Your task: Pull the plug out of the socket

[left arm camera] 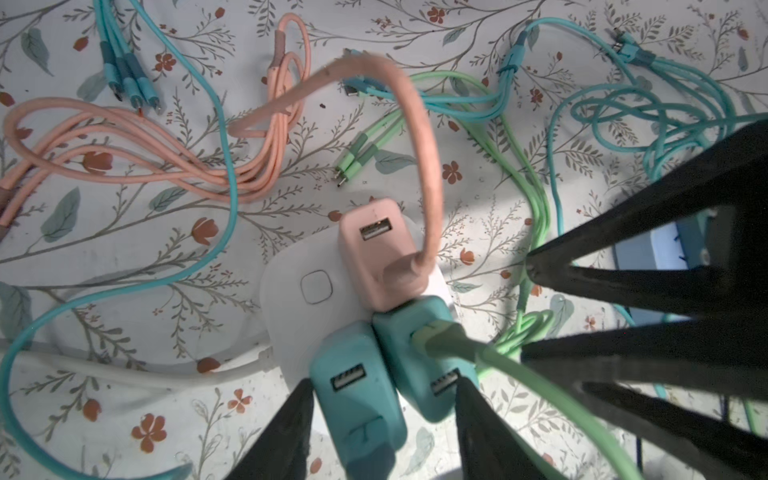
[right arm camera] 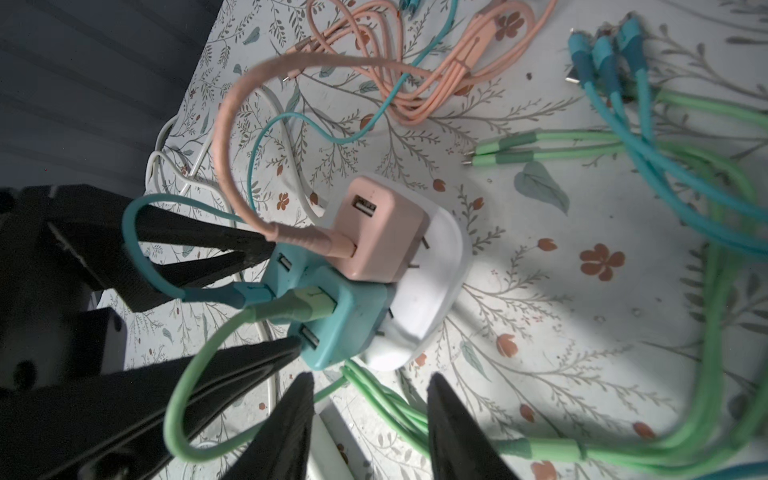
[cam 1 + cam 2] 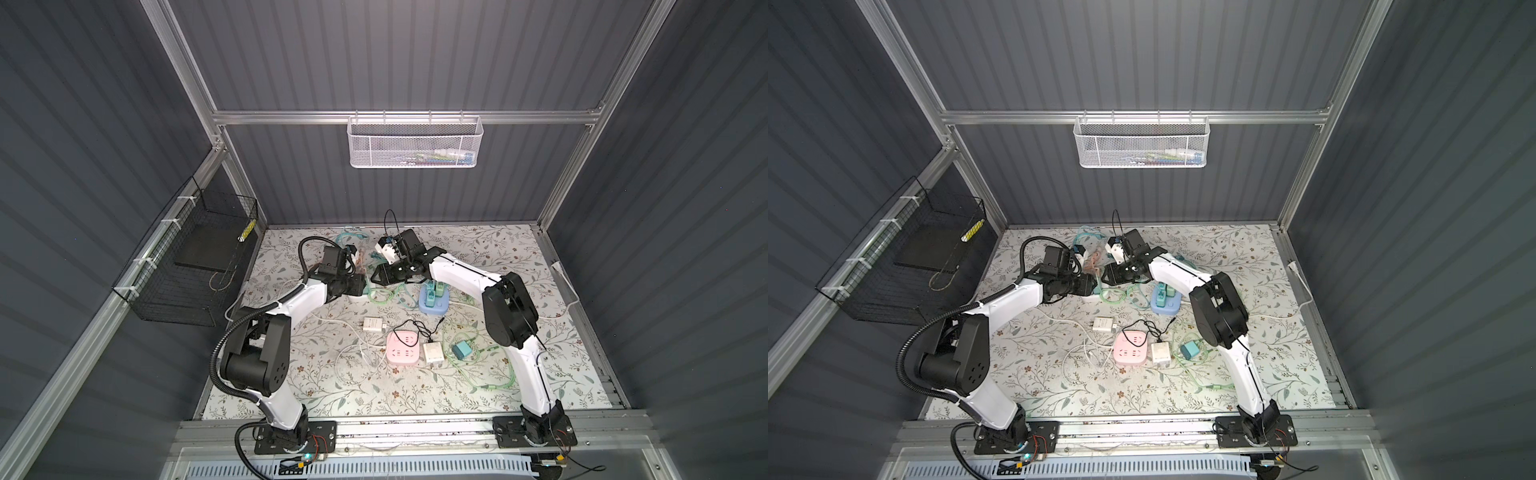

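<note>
1. clutter up front on the floral table point(image 3: 332, 386): pink power strip point(image 3: 402, 347) lying flat, white adapter point(image 3: 433, 353) just beside its right edge, small teal adapter point(image 3: 461, 350) a bit further right, white charger point(image 3: 372, 324) a little further back.
2. next back, blue socket block point(image 3: 434, 305) just beside the right arm, green plugs point(image 3: 432, 291) standing in it.
3. now the action, left of centre: white socket point(image 1: 291, 316) flat on the table, both arms bent in over it from opposite sides.
4. three plugs crowd its face: pink plug point(image 1: 374, 249) with a pink cable point(image 1: 430, 166) arching up out of it, and teal plugs point(image 1: 357, 399) side by side, one carrying a green cable point(image 1: 519, 370), its neighbour a teal cable point(image 2: 137, 232).
5. left gripper point(image 1: 385, 384) is on them: one finger against the outer side of each teal plug, the pair pinched between.
6. right wrist view shows metal prongs in the gap under the pink plug and the teal plugs, so none sits flush.
7. right gripper point(image 2: 370, 376) hangs just short of the socket's edge, jaws parted, nothing clamped; green cable strands run through the gap.
8. behind, loose cables point(image 1: 124, 137) in pink, teal and green sprawl toward the back wall, where a white mesh basket point(image 3: 415, 141) hangs on the rail.
</note>
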Controlling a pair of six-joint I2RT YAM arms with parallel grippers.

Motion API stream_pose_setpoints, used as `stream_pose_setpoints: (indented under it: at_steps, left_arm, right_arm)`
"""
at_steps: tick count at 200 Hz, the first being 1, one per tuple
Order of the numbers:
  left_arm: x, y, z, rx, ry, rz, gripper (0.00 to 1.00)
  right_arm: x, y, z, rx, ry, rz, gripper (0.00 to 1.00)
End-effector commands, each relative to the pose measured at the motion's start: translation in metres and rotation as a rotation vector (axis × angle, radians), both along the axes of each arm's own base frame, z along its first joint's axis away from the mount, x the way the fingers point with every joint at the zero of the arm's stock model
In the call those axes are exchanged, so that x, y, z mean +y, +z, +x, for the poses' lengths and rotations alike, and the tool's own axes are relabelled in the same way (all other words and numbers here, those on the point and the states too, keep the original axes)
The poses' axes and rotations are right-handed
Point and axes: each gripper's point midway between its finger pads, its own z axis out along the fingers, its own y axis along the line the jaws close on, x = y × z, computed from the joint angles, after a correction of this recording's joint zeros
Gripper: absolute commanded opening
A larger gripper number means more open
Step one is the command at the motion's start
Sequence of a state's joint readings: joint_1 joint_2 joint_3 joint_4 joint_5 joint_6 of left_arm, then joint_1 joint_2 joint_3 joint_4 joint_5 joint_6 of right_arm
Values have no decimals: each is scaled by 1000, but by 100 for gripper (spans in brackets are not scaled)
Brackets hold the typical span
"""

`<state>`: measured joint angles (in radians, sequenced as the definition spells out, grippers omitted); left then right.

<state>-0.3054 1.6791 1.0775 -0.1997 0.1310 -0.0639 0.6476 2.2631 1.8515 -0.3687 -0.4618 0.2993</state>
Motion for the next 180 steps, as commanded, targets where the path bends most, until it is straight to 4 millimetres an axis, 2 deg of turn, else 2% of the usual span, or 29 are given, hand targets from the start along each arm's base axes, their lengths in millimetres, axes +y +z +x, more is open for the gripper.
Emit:
stream_pose_setpoints:
  at_steps: [1, 21, 74, 128, 180]
  left_arm:
    - [-4, 8, -12, 7, -6, -61, 53]
    - [-7, 12, -19, 2, -1, -78, 53]
    - [-38, 20, -31, -11, -62, -90, 53]
    - [-11, 23, -33, -50, -27, 10, 54]
    - [-2, 11, -27, -56, -81, 85, 61]
  right_arm:
    - [-4, -14, -3, 93, -12, 3, 43]
    - [-6, -18, -2, 120, -17, 13, 41]
    - [-11, -26, 0, 136, -21, -7, 38]
    - [-20, -31, 4, 142, -49, -33, 40]
    - [-20, -32, 9, 153, -72, -28, 42]
